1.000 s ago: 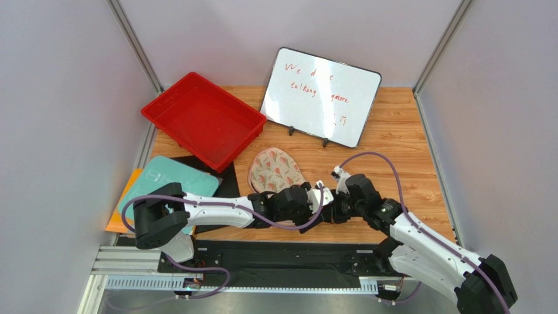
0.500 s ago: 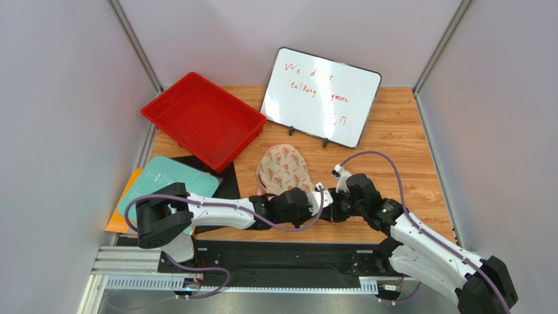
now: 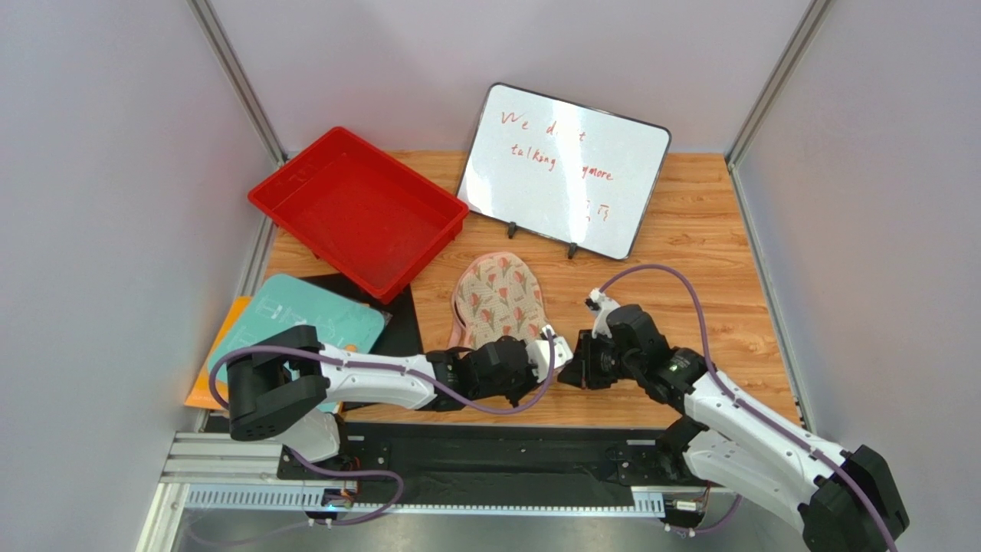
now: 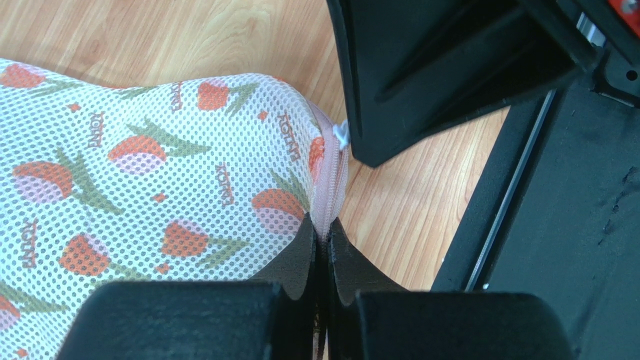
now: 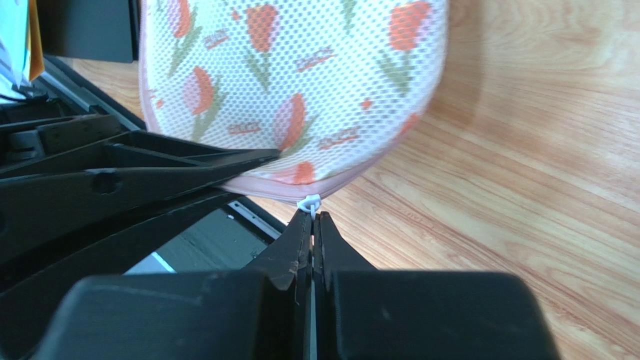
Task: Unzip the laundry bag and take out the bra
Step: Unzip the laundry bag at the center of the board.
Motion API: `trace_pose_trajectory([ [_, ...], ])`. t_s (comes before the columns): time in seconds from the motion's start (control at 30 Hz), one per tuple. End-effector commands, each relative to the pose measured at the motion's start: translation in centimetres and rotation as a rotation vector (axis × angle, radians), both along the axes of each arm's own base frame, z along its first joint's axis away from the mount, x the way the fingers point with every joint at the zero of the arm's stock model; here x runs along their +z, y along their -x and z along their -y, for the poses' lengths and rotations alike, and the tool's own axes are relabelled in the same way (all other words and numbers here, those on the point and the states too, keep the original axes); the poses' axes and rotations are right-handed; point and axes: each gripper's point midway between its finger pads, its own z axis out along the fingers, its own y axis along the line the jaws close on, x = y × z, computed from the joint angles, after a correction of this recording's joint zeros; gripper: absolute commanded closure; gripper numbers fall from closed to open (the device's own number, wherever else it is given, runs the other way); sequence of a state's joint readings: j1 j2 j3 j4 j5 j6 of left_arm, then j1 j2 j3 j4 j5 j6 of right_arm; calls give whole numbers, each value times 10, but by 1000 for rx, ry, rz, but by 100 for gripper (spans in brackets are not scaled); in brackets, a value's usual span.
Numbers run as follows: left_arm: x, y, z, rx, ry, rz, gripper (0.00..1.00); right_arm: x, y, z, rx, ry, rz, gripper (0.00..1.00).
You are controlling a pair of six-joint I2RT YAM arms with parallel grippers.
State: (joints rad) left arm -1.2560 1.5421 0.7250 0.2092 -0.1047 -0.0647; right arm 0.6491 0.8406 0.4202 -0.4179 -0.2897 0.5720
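Two grippers sat at the near end of the laundry bag (image 3: 497, 297), which we saw lying on the wooden table (image 3: 702, 253) in front of the whiteboard (image 3: 564, 167), near the red tray (image 3: 359, 213). The left gripper (image 4: 323, 234) pinched the bag's pink zipper edging (image 4: 330, 180); the right gripper (image 5: 312, 219) was pressed together on the small white zipper pull (image 5: 309, 202).

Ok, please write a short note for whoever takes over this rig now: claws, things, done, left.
Left claw: shut on the pink edging of the laundry bag.
Right claw: shut on the white zipper pull.
Bag lies on the table before the whiteboard; no opening seen, bra not visible.
Done: both grips. Left: unzip, take out bra.
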Motion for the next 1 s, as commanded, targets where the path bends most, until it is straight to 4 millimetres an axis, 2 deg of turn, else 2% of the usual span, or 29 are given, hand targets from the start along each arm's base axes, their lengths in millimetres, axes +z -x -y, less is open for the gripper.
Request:
trace_pose_trajectory([
  [0.0,-10,1,-27,62,-46,-25,100,10,-17,6,-53,20,40,100],
  [0.23,-7,2,-36,86,-41,-25,100,4,-18,8,-55,37,27,100],
  [0.4,-5,4,-41,93,-36,-32,100,11,-17,1,-35,-4,37,100],
  [0.43,-4,4,-40,88,-33,-33,91,13,-17,0,-29,-11,40,100],
  [0.47,-1,4,-38,82,-26,-30,77,14,-15,-2,-14,-23,34,100],
  [0.5,2,4,-36,76,-24,-30,51,15,-15,-4,-6,-30,35,100],
  [0.6,14,3,-24,47,6,-17,27,16,-12,-10,24,-45,22,100],
  [0.77,28,2,-2,3,43,-8,22,18,-4,-20,68,-62,16,100],
  [0.97,26,-1,7,-2,46,-2,23,31,6,-34,136,-108,28,100],
])
